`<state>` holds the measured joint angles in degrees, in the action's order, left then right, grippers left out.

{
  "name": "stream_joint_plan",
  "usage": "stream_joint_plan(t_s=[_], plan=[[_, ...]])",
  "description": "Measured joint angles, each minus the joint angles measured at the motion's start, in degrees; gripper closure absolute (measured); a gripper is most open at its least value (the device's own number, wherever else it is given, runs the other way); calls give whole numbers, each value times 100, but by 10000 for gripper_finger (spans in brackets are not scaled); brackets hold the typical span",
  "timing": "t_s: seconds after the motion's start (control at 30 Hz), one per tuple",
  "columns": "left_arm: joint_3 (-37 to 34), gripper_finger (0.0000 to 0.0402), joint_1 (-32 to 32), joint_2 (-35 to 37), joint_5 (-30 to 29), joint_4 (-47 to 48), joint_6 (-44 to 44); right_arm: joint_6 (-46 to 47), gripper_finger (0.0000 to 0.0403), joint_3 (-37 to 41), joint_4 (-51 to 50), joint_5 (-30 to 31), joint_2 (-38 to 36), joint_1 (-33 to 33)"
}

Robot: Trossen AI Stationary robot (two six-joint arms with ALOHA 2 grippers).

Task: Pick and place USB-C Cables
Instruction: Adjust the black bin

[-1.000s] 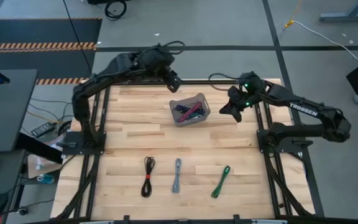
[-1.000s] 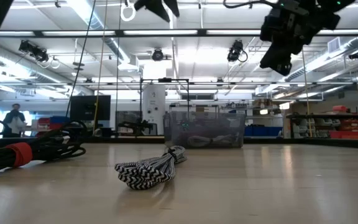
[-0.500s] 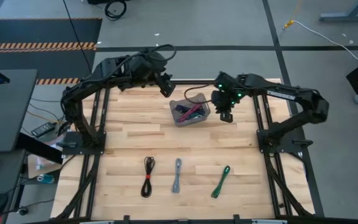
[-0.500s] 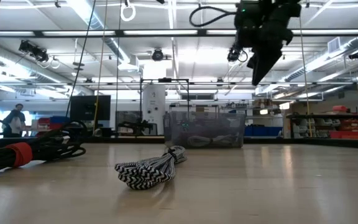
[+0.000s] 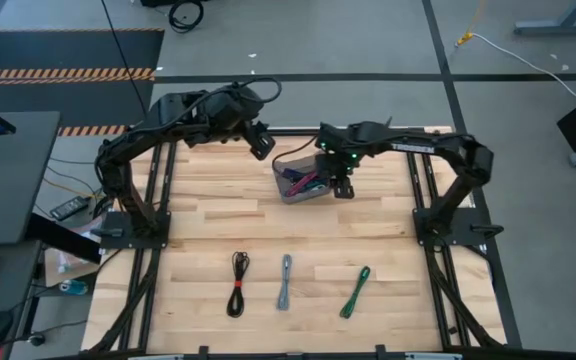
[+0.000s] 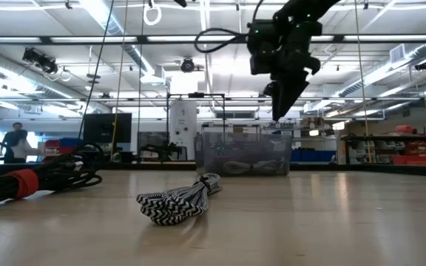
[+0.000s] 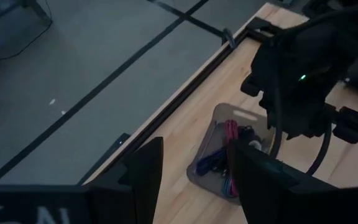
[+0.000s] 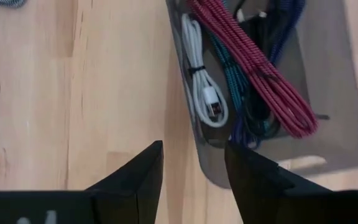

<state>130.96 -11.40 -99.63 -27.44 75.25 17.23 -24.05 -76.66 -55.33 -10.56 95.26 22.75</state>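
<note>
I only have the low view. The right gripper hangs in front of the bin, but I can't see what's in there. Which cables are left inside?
Observer: The right wrist view shows the bin holding a maroon cable, a white cable, a teal cable and a purple cable.
Operator: Is the right gripper above the bin or beside it?
Observer: In the high view the right gripper is over the bin's right edge, empty, fingers apart.
Operator: Where's the left arm?
Observer: The left gripper waits open beyond the bin's far left corner.
Operator: How many cables are already laid out?
Observer: Three in a row: black cable, grey cable, green cable.
</note>
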Motion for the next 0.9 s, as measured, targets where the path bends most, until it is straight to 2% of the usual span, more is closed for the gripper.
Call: stream_joint_plan(t_s=[0.17, 0.37, 0.9], plan=[[0, 214, 0, 0, -1, 152, 11, -17, 225, -44, 169, -276, 386, -13], [0, 214, 0, 0, -1, 156, 4, -87, 225, -44, 202, -298, 679, -14], [0, 214, 2, 0, 2, 266, 4, -13, 236, -26, 659, -592, 962, -224]])
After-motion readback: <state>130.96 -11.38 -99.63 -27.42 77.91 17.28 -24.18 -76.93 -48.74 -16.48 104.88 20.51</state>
